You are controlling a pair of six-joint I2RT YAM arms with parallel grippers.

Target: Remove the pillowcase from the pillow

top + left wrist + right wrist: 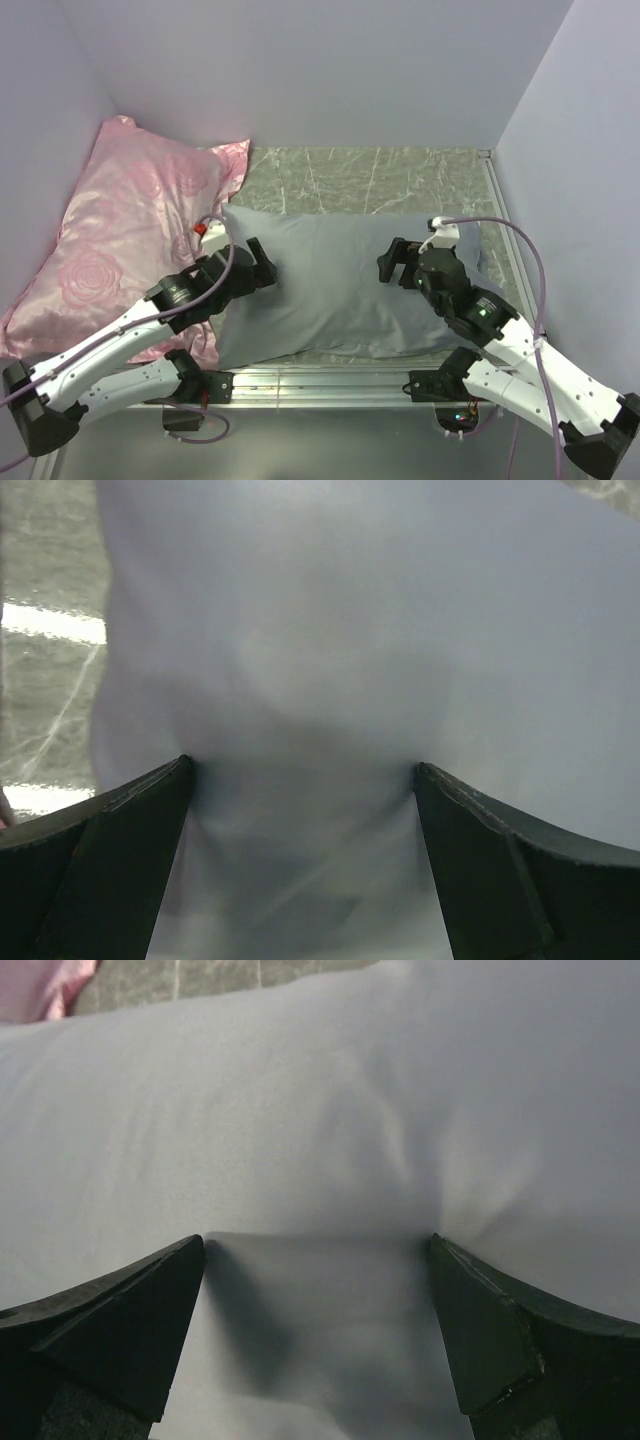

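The pillowcase is a plain, matte grey fabric sack. It lies lengthwise across the near half of the desk, directly under both grippers and spanning the gap between them. It looks plump and filled out, its surface mostly smooth, with soft rounded edges and a slightly pointed corner on the far side of each gripper. The pillow inside it is covered and cannot be seen.

The left gripper rests on the pillowcase's left end with its jaws spread wide. In the left wrist view its dark fingertips press into the cloth, and the grey fabric sinks in a shallow shaded hollow between them. Nothing is pinched.

The right gripper sits on the right part of the pillowcase, likewise spread wide. In the right wrist view its fingertips touch the cloth. Small creases fan out from the right-hand tip, and a shadow lies between the two. No fold is caught there either.

A shiny pink rose-patterned pillow lies to the left of the left gripper, leaning into the corner of the walls, its near edge just beside the pillowcase's left end. Beyond both grippers the desk shows a grey marbled surface.
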